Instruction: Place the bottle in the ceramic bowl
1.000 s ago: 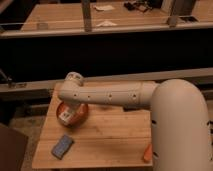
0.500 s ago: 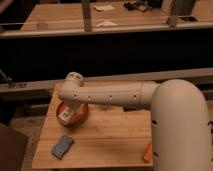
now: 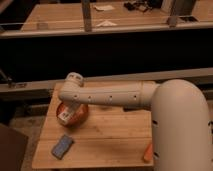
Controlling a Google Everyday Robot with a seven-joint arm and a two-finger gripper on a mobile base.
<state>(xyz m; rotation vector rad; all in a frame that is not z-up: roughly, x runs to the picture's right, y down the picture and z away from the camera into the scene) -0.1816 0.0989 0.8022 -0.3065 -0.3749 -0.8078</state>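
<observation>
Camera view, looking down onto a small wooden table [image 3: 110, 135]. Shows a white robot arm [image 3: 115, 95] stretched leftward across it, wrist bent down so that the gripper [image 3: 66, 110] hangs over the ceramic bowl [image 3: 82, 113] at the table's left rear. Shows the bottle [image 3: 63, 116], white with a pale label, tilted and low inside the bowl near its left rim, right under the gripper. Cannot tell whether the gripper is clamped on the bottle or has let go.

Compared with a second ago, shows almost no change in the arm's reach; shows the bottle in the same place in the bowl. Suggests the placing is nearly done, with only release and withdrawal left.

Counts one bottle, one bowl, one blue block [image 3: 62, 146] near the front left edge, one orange carrot-like piece [image 3: 148, 152] at the front right, one arm, one gripper, one table
</observation>
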